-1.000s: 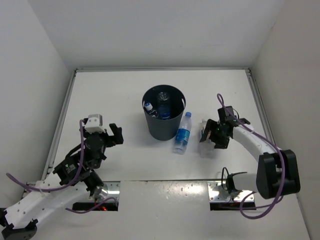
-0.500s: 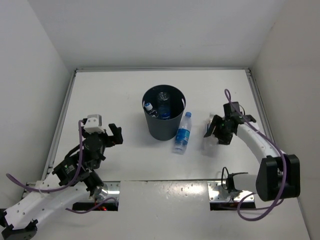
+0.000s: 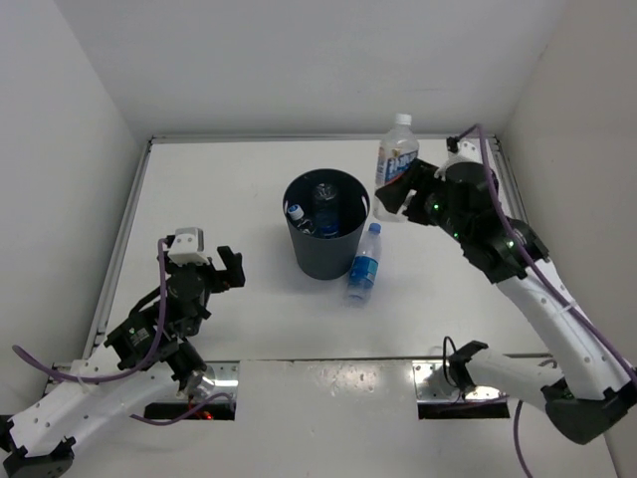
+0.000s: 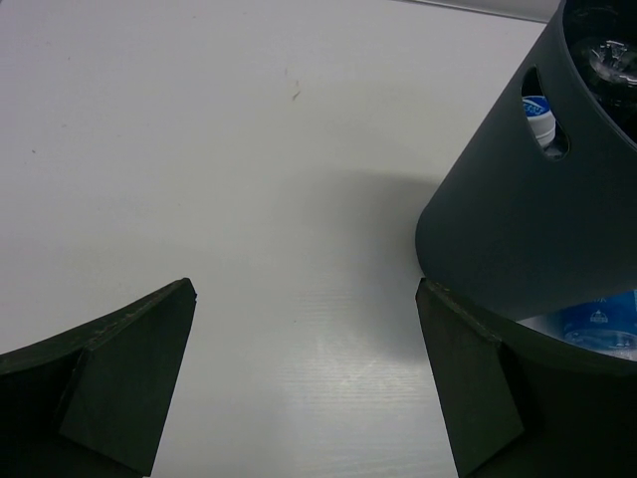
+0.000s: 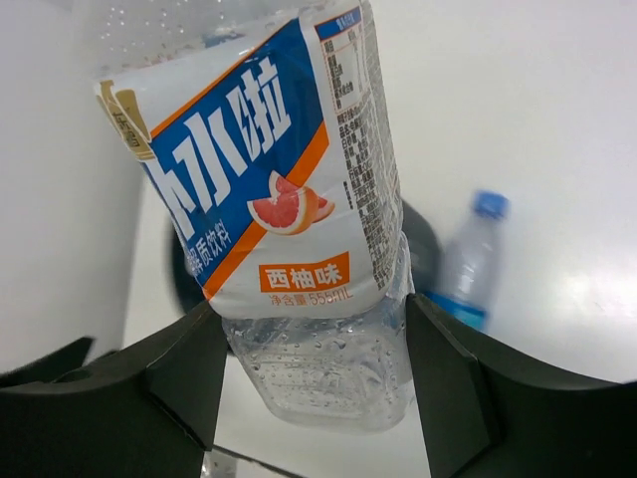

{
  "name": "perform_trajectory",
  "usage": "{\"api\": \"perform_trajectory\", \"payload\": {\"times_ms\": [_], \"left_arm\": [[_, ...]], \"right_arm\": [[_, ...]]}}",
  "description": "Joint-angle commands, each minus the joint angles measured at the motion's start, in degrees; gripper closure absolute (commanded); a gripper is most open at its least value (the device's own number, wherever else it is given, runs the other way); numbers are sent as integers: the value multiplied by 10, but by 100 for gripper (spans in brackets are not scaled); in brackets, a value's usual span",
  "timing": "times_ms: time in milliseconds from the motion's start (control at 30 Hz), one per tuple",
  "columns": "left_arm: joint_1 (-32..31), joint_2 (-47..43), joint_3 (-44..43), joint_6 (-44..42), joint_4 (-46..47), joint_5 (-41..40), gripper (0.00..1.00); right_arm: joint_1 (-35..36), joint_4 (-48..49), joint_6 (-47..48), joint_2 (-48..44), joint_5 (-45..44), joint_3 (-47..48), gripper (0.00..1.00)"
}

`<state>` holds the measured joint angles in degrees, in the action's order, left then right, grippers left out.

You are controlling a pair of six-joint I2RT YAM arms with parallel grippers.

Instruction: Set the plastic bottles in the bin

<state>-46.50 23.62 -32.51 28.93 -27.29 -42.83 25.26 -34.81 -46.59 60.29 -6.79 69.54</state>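
Note:
My right gripper (image 3: 396,195) is shut on the lower end of a clear plastic bottle (image 3: 395,151) with a white-blue label, held in the air just right of the bin (image 3: 323,257). In the right wrist view that bottle (image 5: 279,199) sits between both fingers (image 5: 174,383), with the bin (image 5: 423,249) dark behind it. The dark round bin holds two bottles (image 3: 323,196), one with a blue cap (image 3: 296,211). A blue-labelled bottle (image 3: 363,267) lies on the table against the bin's near right side. My left gripper (image 3: 231,269) stands open and empty, left of the bin (image 4: 498,219).
The white table (image 3: 219,189) is walled in at the left, back and right. Both arm bases sit on mounting plates (image 3: 438,380) at the near edge. Through a rim notch in the left wrist view a blue cap (image 4: 539,115) shows.
My right gripper closed on the white-blue labelled bottle on the table, then lifted it up and away, to beside the bin's right rim. The left arm has not moved.

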Motion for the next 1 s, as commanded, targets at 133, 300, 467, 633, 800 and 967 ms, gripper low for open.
{"api": "perform_trajectory", "payload": {"times_ms": [133,300,467,633,800,967], "left_arm": [[3,-3,-10,-8,24,0,0],[3,-3,-10,-8,24,0,0],[3,-3,-10,-8,24,0,0],[3,-3,-10,-8,24,0,0],[3,-3,-10,-8,24,0,0],[3,-3,-10,-8,24,0,0]], "right_arm": [[207,146,66,53,-174,49,99],[228,139,72,118,-163,82,96],[228,165,85,139,-169,82,87],[216,160,99,168,-154,87,69],[211,128,105,182,-163,111,31],[194,127,130,182,-169,126,11]]}}
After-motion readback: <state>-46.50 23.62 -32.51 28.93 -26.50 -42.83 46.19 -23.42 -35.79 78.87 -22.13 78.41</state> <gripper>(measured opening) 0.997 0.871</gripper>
